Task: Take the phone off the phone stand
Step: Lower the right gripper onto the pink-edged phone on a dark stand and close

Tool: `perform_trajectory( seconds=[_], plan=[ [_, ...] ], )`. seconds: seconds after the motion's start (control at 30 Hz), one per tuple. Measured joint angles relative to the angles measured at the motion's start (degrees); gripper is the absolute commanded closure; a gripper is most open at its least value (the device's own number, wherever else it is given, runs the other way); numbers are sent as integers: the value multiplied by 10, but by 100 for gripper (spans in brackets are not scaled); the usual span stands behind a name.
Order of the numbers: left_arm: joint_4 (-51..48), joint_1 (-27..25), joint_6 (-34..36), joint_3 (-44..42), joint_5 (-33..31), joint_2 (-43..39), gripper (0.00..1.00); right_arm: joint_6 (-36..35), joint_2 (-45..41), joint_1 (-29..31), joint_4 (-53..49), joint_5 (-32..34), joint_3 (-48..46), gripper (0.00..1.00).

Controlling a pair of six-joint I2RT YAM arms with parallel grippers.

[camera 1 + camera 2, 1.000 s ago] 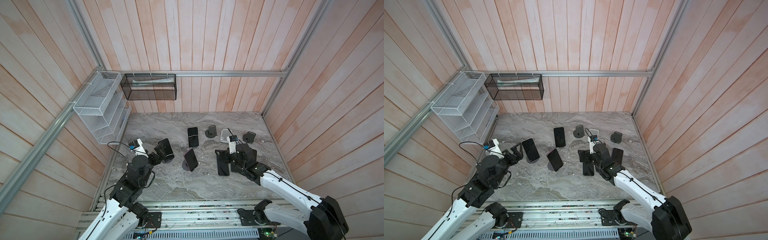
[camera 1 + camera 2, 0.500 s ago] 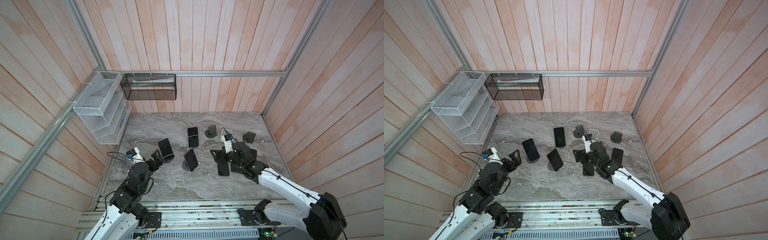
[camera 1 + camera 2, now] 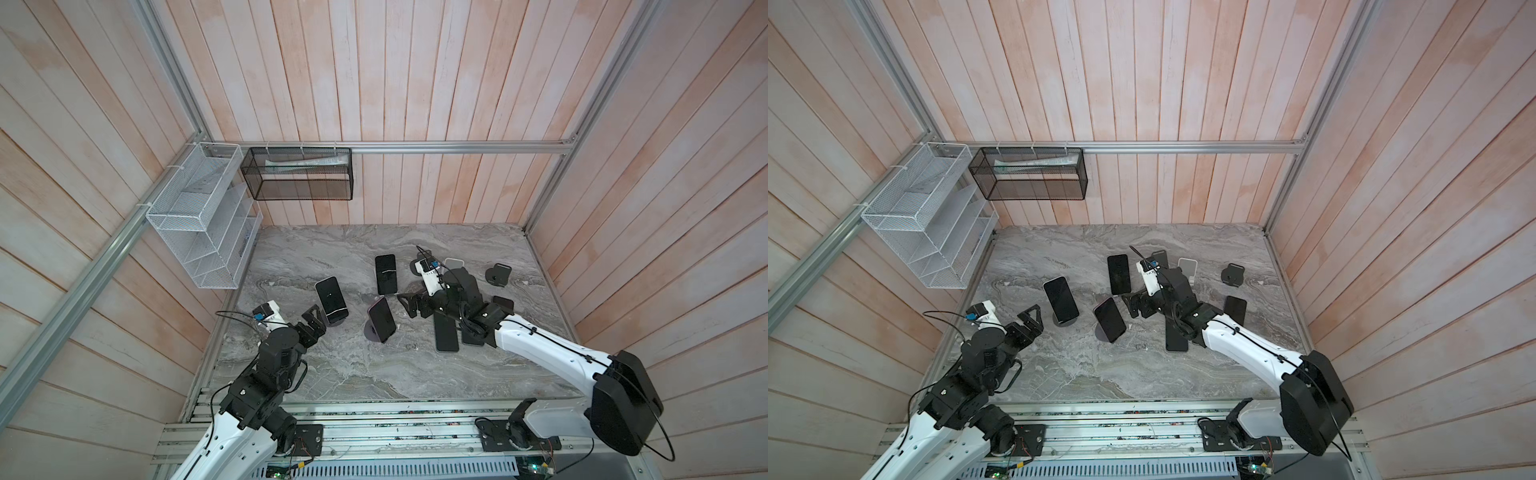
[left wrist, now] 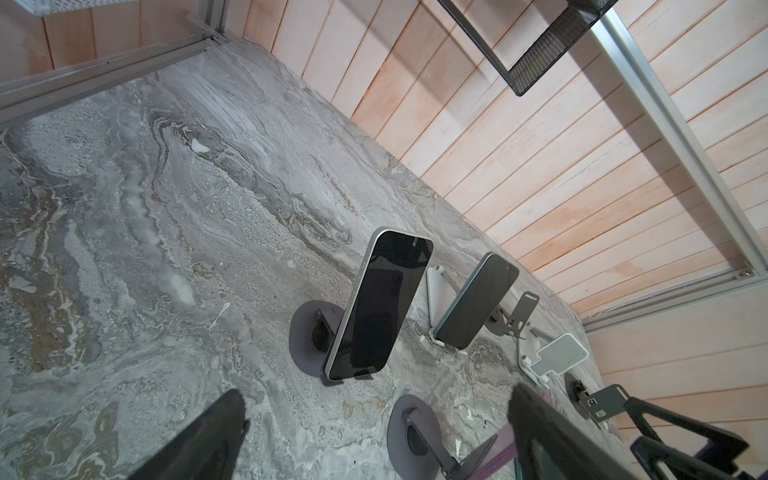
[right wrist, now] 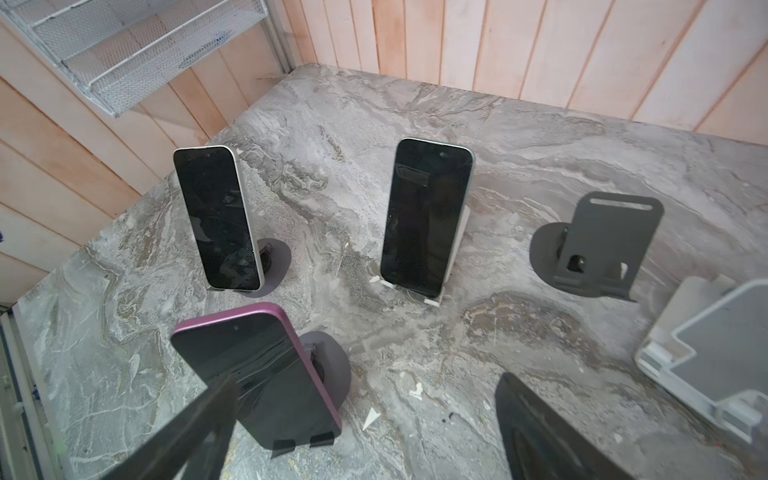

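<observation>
Pulled back from the silver phone (image 3: 331,300), left hand (image 3: 316,322) gapes empty; right hand (image 3: 407,306) too, its arm (image 3: 540,345) half-hiding flat phones (image 3: 446,338).

Both top views high overhead, looking down, wrist views low, close, sharing white-edged phone (image 4: 378,303)

No words, numbers or signs can be read anywhere. The screens of the purple phone (image 5: 266,374), the white-edged phone (image 5: 218,216) and the green-edged phone (image 5: 424,216) are all dark and blank. In both top views the white camera block (image 3: 429,277) on the right arm has tiny dark marks, but they are too small to read.
</observation>
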Motion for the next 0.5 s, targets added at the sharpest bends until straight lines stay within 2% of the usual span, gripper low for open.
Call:
perform_trajectory(
  seconds=[0.27,0.5],
  plan=[
    [8,0,0,-4,7,26,0,-40,71,17,-1,-43,60,2],
    [10,0,1,-4,24,40,0,-61,84,68,-2,-47,69,2]
  ],
)
